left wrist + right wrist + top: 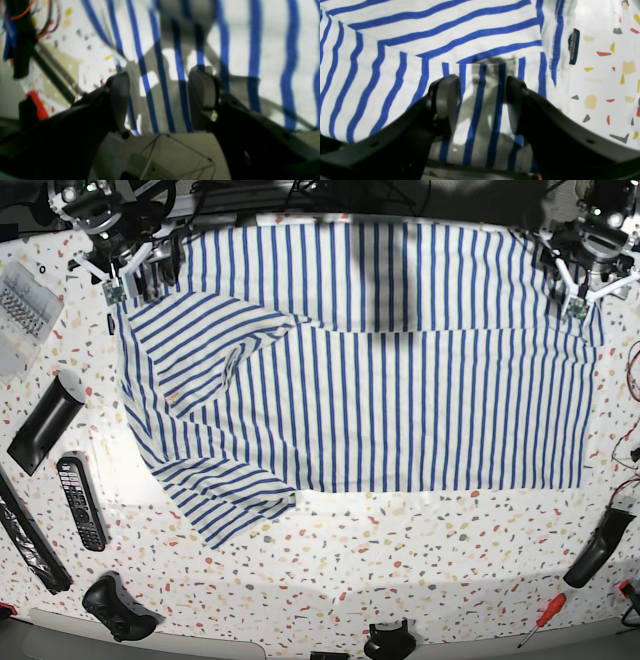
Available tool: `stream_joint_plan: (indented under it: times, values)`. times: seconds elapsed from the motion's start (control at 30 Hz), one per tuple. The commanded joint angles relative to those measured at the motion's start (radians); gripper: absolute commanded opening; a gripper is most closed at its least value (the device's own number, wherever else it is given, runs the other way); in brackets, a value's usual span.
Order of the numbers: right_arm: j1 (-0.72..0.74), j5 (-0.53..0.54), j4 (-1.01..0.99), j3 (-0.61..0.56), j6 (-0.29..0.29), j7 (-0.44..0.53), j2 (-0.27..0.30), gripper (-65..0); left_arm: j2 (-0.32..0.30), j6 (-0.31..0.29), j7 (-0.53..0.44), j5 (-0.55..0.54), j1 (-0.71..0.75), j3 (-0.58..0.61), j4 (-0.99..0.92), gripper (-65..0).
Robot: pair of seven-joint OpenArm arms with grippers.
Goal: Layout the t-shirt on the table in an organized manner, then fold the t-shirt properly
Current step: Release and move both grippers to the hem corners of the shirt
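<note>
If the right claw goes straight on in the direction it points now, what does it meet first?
Most likely the t-shirt: the open right claw points down at striped cloth directly between its fingers, beside the neck label. Depth is unclear, so how soon is uncertain.

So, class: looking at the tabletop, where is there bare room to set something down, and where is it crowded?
Bare table runs in front of the t-shirt, between its hem and the screwdriver. The side with the remote control and game controller is crowded. The far edge is covered by cloth.
</note>
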Motion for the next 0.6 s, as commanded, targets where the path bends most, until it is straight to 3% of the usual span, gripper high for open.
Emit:
stream_joint_plan:
  times: [0.0, 0.27, 0.57]
  values:
    - [-0.007, -0.023, 0.012, 0.011, -0.014, -0.018, 0.011, -36.0, -0.014, 0.008, -0.006, 0.019, 0.004, -0.006, 0.038, -30.0]
    - [-0.007, -0.022, 0.103, 0.011, -0.015, -0.026, 0.011, -36.0, -0.014, 0.052, -0.012, 0.121, -0.018, -0.006, 0.118, -30.0]
    - [0.002, -0.022, 0.23, 0.011, -0.015, -0.025, 0.011, -36.0, -0.014, 0.051, -0.09, 0.103, -0.187, -0.006, 0.118, -30.0]
